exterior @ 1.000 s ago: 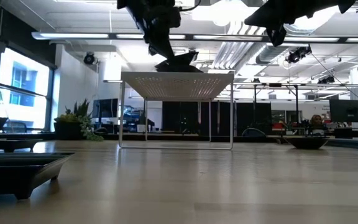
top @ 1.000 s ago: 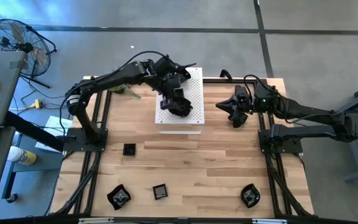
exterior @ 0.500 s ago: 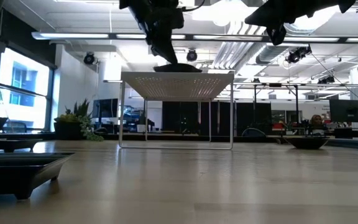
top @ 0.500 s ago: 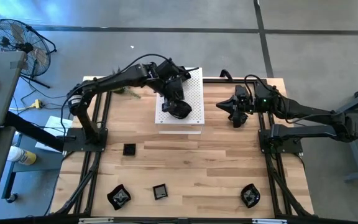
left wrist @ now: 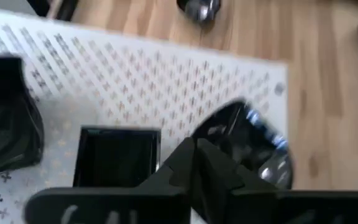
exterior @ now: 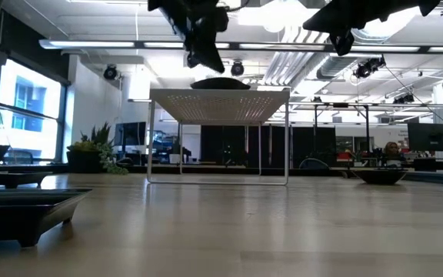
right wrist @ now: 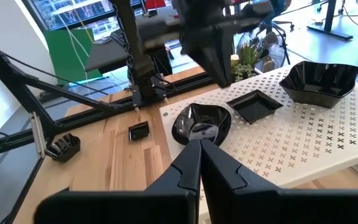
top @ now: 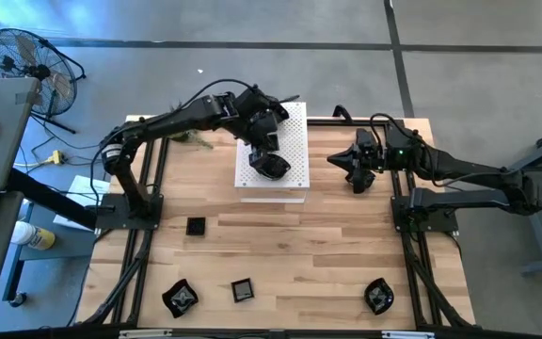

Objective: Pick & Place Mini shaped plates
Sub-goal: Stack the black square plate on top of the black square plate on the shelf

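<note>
A rounded glossy black dish (top: 272, 168) (exterior: 220, 83) (left wrist: 253, 143) (right wrist: 201, 124) lies flat on the near end of the raised white perforated board (top: 293, 132) (exterior: 221, 98). A square dish (left wrist: 117, 155) (right wrist: 253, 106) and a wavy-edged dish (left wrist: 5, 130) (right wrist: 322, 81) sit on the board farther back. My left gripper (top: 264, 150) (exterior: 204, 60) (left wrist: 196, 146) hangs just above the rounded dish, clear of it, with its fingertips together. My right gripper (top: 337, 162) (exterior: 343, 45) (right wrist: 199, 149) waits, shut, in the air right of the board.
Several more black dishes lie on the wooden table: one (top: 196, 226) at mid left and three near the front edge (top: 180, 298) (top: 243, 289) (top: 377, 296). A small green plant (top: 191, 139) stands left of the board. Bare wood stretches between the board and the front dishes.
The rounded dish hung tilted from my left gripper just above the board; it has come down and now lies flat on the board. My left gripper has let go of it and risen a little toward the far edge. The right arm has kept still.
</note>
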Tool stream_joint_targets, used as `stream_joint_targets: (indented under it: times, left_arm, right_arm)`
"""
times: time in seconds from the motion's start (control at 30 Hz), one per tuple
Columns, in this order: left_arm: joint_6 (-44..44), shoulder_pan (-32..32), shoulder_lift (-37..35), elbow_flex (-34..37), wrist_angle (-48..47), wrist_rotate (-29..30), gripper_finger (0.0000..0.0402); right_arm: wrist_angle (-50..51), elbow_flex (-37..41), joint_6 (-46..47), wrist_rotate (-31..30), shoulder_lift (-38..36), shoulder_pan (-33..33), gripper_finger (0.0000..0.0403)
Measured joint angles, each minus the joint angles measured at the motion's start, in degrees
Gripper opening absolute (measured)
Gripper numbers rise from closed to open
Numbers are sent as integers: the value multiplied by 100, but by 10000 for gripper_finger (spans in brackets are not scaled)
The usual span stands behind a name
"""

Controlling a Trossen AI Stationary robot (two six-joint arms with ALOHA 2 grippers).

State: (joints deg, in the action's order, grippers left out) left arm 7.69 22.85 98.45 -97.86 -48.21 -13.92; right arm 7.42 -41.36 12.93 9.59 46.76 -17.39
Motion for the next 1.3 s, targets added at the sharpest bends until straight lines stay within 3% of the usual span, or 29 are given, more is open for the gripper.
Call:
stream_joint_targets:
  times: [0.17,0.3,0.47,0.7,0.9,1.13,1.3]
  left_arm:
    - [-977,-82,-124,0,392,32,8]
    - [-1081,-255,-194,0,481,481,3]
    - [-1129,-463,-363,113,849,573,1]
    - [-1464,-525,-1054,1232,2351,625,0]
    - [-1505,-410,-1932,2499,3258,815,0]
    - [-1373,-297,-3017,3368,2868,590,0]
    - [-1234,-28,-3715,3377,1636,306,0]
  right_arm:
    - [0,0,0,-135,-4,2,3]
    - [6,0,-4,-483,-2,0,3]
    - [36,0,169,-780,31,-53,2]
    - [362,-6,1041,-783,362,-612,1]
    - [431,-236,1191,-789,873,-1003,2]
    - [646,-657,1090,-774,1163,-1308,2]
    - [694,-776,1020,-774,1173,-1477,2]
